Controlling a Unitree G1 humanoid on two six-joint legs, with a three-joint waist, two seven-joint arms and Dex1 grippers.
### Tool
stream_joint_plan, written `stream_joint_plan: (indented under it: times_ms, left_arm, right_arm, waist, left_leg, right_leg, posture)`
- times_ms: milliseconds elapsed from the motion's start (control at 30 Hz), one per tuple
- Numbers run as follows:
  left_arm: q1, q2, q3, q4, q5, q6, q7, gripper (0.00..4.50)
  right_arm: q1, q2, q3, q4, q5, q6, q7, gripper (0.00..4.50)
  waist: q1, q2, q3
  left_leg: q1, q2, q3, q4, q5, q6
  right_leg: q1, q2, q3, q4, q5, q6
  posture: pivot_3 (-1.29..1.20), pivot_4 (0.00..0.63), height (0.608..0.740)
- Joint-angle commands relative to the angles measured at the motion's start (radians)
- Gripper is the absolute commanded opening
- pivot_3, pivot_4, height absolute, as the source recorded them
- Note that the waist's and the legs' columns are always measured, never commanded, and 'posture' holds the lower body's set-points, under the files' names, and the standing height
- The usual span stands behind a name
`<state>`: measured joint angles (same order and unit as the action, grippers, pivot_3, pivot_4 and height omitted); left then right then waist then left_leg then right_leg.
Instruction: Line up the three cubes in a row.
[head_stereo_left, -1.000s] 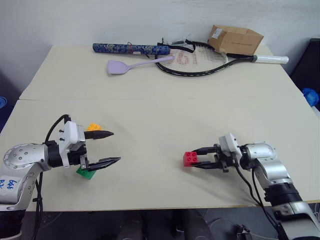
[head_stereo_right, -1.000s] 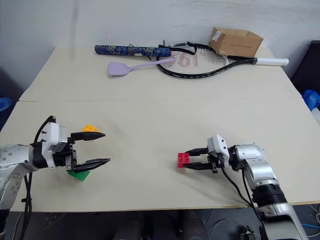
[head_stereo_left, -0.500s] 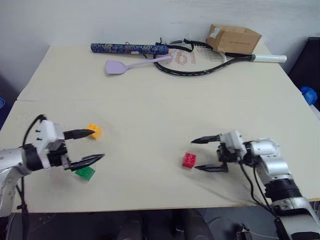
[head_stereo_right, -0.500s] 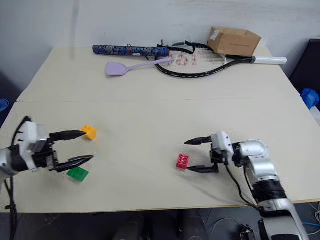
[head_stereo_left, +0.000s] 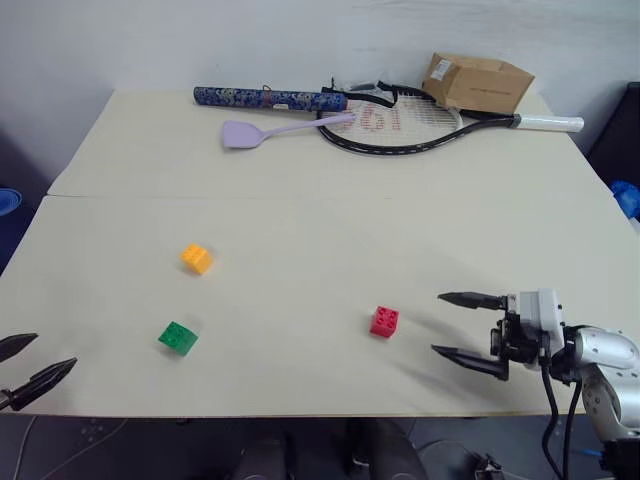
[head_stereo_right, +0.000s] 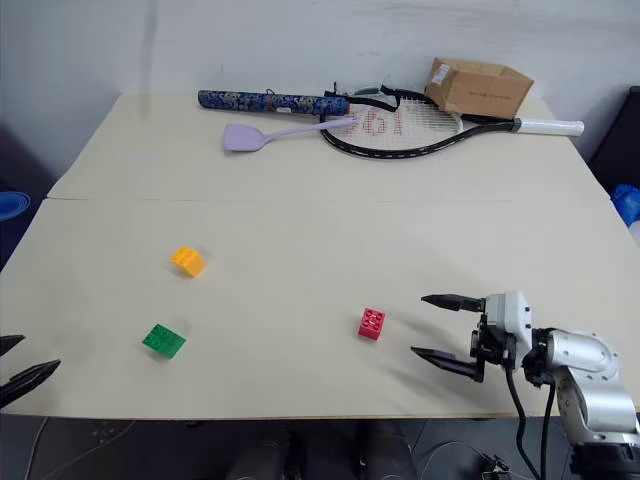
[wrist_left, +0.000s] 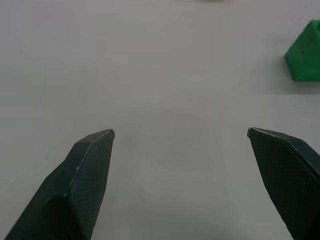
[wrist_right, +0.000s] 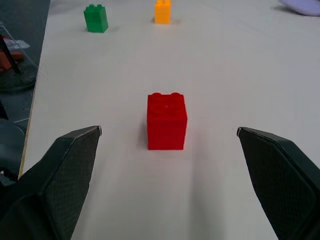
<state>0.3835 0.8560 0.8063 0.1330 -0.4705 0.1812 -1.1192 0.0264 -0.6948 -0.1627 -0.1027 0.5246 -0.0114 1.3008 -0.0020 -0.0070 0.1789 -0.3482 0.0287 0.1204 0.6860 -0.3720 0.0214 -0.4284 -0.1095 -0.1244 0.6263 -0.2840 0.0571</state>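
Note:
Three studded cubes lie apart on the beige table (head_stereo_left: 330, 230). The red cube (head_stereo_left: 384, 321) rests near the front middle, free of any grip. To its right my right gripper (head_stereo_left: 437, 324) stands open, fingers pointing at the cube with a gap between. The green cube (head_stereo_left: 177, 337) lies at the front left and the yellow-orange cube (head_stereo_left: 196, 258) a little behind it. My left gripper (head_stereo_left: 28, 358) is open at the table's front left corner, well left of the green cube (wrist_left: 306, 52). The right wrist view has the red cube (wrist_right: 166, 120) ahead between open fingers.
At the table's far edge lie a tennis racket (head_stereo_left: 420, 125), a lilac spatula (head_stereo_left: 270, 130), a dark patterned tube (head_stereo_left: 265, 98) and a brown cardboard box (head_stereo_left: 477, 82). A seam (head_stereo_left: 300, 196) runs across the tabletop.
My right gripper opened, let go of the red cube and drew back to the right. My left gripper pulled away left from the green and yellow-orange cubes to the table's corner.

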Motion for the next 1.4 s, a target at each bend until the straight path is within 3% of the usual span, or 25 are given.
stream_joint_plan:
  times_ms: [33,233,500,600,833,933,1100,1400]
  left_arm:
    - [-0.03,0.002,-0.05,-0.156,-0.05,-0.009,-0.03,4.5]
    - [-0.123,0.035,-0.219,-0.439,-0.104,0.074,-0.033,4.5]
    - [-0.251,0.05,-0.368,-0.49,-0.093,0.106,-0.041,4.5]
    - [-0.277,0.058,-0.383,-0.474,-0.088,0.105,-0.047,4.5]
    - [-0.288,0.07,-0.384,-0.44,-0.077,0.097,-0.062,4.5]
    - [-0.296,0.072,-0.387,-0.43,-0.075,0.096,-0.067,4.5]
    - [-0.324,0.075,-0.411,-0.412,-0.066,0.087,-0.079,4.5]
    - [-0.292,0.066,-0.4,-0.459,-0.075,0.099,-0.061,4.5]
  right_arm:
    - [-0.007,0.024,0.05,-0.119,-0.027,0.047,-0.084,4.47]
    - [-0.067,0.075,0.167,-0.174,-0.172,0.115,-0.267,4.47]
    - [-0.142,0.099,0.247,-0.062,-0.217,0.113,-0.275,4.47]
    - [-0.158,0.107,0.258,-0.013,-0.221,0.085,-0.254,3.89]
    - [-0.17,0.125,0.277,0.068,-0.216,0.002,-0.189,1.52]
    - [-0.211,0.094,0.281,0.115,-0.162,-0.05,-0.03,1.51]
    - [-0.413,0.054,0.327,0.303,-0.149,-0.053,0.233,1.51]
    - [-0.598,0.15,0.371,0.618,-0.223,-0.197,0.303,1.51]
  waist:
    - [0.002,0.0,0.0]
    - [-0.002,0.0,0.0]
    - [-0.005,0.0,0.0]
    - [-0.003,0.0,0.0]
    - [-0.004,0.0,0.0]
    - [-0.003,0.0,0.0]
    - [-0.006,0.001,0.0]
    - [-0.012,0.001,0.0]
  left_leg:
    - [0.0,0.0,0.0,0.0,-0.001,-0.001]
    - [0.0,0.0,0.0,0.0,0.0,-0.001]
    - [0.0,0.0,0.002,0.0,0.002,0.0]
    - [-0.001,0.001,0.002,0.0,0.002,0.0]
    - [-0.001,0.001,0.002,0.0,0.002,0.0]
    - [-0.001,0.001,0.002,0.0,0.002,0.0]
    - [-0.002,0.002,0.002,0.003,0.002,0.001]
    - [-0.004,0.003,0.0,0.005,0.002,0.0]
  right_leg:
    - [0.0,0.0,0.0,0.0,0.0,0.0]
    - [0.0,0.0,0.0,0.001,0.0,0.0]
    - [0.0,0.004,0.0,0.001,0.0,0.0]
    - [0.0,0.005,0.0,0.001,0.0,0.0]
    - [0.0,0.006,0.0,0.001,0.0,0.0]
    - [0.0,0.006,0.0,0.001,0.0,0.0]
    - [0.0,0.007,0.0,0.001,0.0,0.0]
    - [0.0,0.007,-0.001,0.002,0.0,0.0]
  posture:
    - [0.0,0.15,0.74]
    - [0.0,0.15,0.74]
    - [0.0,0.15,0.74]
    - [0.0,0.15,0.74]
    - [0.0,0.15,0.74]
    - [0.0,0.15,0.74]
    - [0.0,0.15,0.74]
    - [0.0,0.15,0.74]
